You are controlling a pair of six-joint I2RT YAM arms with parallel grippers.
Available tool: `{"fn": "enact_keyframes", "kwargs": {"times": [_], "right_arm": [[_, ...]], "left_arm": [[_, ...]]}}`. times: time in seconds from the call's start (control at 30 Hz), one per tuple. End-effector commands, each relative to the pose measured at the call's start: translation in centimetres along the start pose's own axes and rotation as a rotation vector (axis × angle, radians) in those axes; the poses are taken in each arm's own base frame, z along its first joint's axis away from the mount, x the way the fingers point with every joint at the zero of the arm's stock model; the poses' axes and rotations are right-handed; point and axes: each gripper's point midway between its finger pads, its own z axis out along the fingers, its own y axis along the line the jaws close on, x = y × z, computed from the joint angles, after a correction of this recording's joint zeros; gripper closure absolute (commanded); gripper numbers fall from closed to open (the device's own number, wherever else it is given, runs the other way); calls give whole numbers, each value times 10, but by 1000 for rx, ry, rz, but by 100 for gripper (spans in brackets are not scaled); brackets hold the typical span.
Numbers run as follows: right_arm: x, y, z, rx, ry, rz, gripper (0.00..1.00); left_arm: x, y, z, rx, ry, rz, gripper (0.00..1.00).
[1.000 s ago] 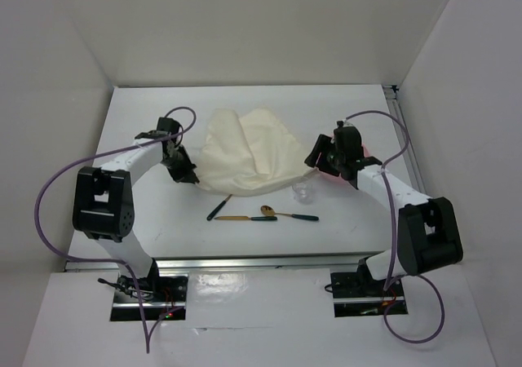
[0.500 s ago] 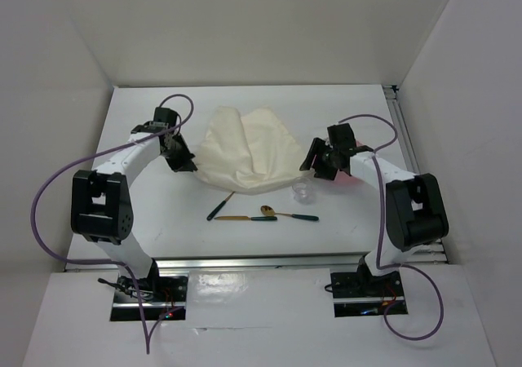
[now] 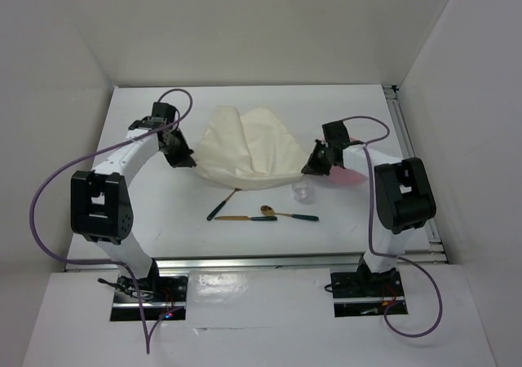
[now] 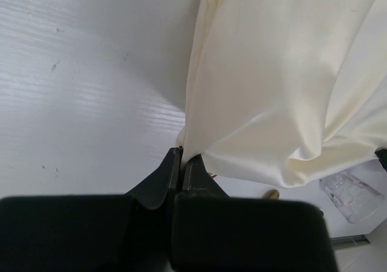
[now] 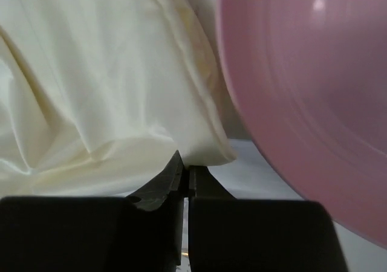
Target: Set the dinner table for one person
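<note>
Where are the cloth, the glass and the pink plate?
cloth (image 3: 245,147), top external view, middle of the fabric
glass (image 3: 303,192), top external view, its clear body
pink plate (image 5: 302,103), right wrist view, its broad surface

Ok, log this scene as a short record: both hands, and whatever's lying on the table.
left hand: shut on the cloth, left edge
right hand: shut on cloth's right corner
cloth: cream, bunched, mid-table
plate: pink, beside right hand
glass: clear, near cloth's right front
cutlery: three pieces in front of cloth, untouched
table: white
</note>
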Motion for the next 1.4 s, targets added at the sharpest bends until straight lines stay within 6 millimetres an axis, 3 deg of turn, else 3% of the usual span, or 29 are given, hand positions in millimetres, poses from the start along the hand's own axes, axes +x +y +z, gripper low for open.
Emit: {"fn": "enact_keyframes", "kwargs": {"times": [0.0,0.07,0.1,0.17,0.2,0.27,0.3,0.33,0.4,0.5,0.63,0.8,0.93,1.03,1.1,1.23,1.27,1.3,1.33,1.37], "right_arm": [[-71,46,-24,-93,-201,-27,100],[-93,63,-44,-135,-265,-46,100],[-114,83,-69,-177,-341,-71,100],[-139,104,-108,-222,-439,-93,100],[-158,122,-134,-256,-512,-113,100],[-172,141,-175,-302,-599,-135,100],[-181,152,-199,-323,-650,-151,100],[-185,157,-214,-334,-685,-163,100],[-188,172,-254,-387,-756,-178,100],[-185,179,-295,-420,-830,-206,100],[-175,180,-333,-446,-889,-221,100],[-157,174,-373,-466,-951,-229,100],[-147,169,-383,-467,-953,-229,100],[-145,165,-367,-450,-915,-228,100],[-148,163,-354,-437,-898,-225,100],[-165,160,-305,-395,-855,-213,100],[-174,159,-280,-375,-828,-208,100],[-180,157,-266,-354,-821,-210,100],[-184,155,-250,-342,-805,-208,100],[-191,151,-217,-310,-761,-201,100]], "left_arm": [[-32,-17,-28,44,-89,20,100],[-43,-24,-39,69,-102,39,100],[-65,-36,-58,101,-161,37,100],[-81,-39,-75,115,-178,42,100],[-100,-52,-99,157,-238,47,100],[-114,-58,-123,197,-273,46,100],[-123,-72,-148,249,-321,64,100],[-127,-72,-161,262,-343,59,100],[-132,-77,-191,307,-401,69,100],[-136,-78,-225,353,-470,64,100],[-129,-72,-277,403,-576,61,100],[-117,-62,-316,415,-654,55,100],[-108,-57,-335,414,-691,74,100],[-108,-57,-335,411,-693,84,100],[-114,-53,-313,387,-646,68,100],[-137,-51,-263,363,-583,60,100],[-142,-50,-250,357,-564,44,100],[-151,-47,-220,340,-510,30,100],[-157,-46,-205,333,-488,15,100],[-162,-47,-189,336,-462,13,100]]}}
